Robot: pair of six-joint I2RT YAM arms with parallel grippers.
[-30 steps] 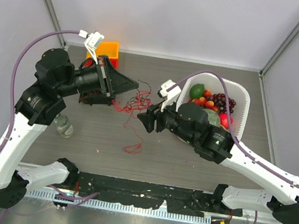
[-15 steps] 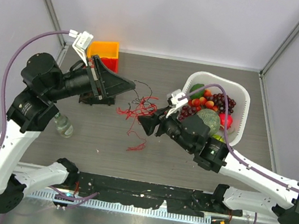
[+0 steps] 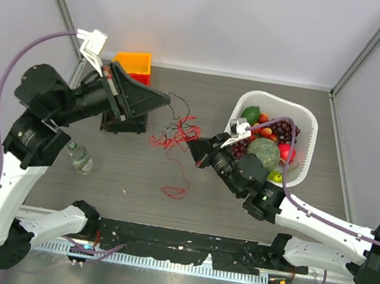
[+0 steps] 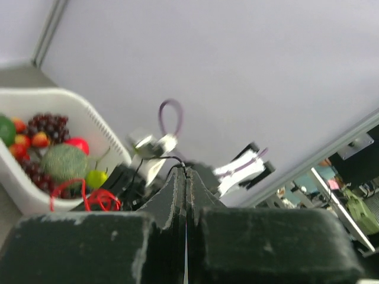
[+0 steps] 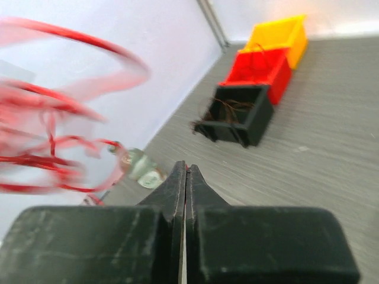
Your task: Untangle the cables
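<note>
The cables (image 3: 175, 137) are a loose tangle of thin red wires with a dark strand, strung between my two grippers, with a red tail hanging to the table (image 3: 176, 191). My left gripper (image 3: 169, 97) is shut on the dark strand, which arches out of its tips (image 4: 185, 169) in the left wrist view. My right gripper (image 3: 192, 141) is shut at the tangle's right side, a speck of red wire pinched at its tips (image 5: 186, 167). Blurred red loops of the cables (image 5: 59, 106) fill the left of the right wrist view.
A white basket (image 3: 311, 122) of fruit stands at the back right, close behind my right arm. Yellow (image 3: 133, 60), red (image 3: 143, 78) and black (image 3: 124, 124) bins sit at the back left under my left gripper. A small bottle (image 3: 80, 160) lies near the left edge.
My right gripper has shut and swung toward the tangle's upper right. My left arm has pulled back and left with the dark strand. The tangle is still a loose bunch between them.
</note>
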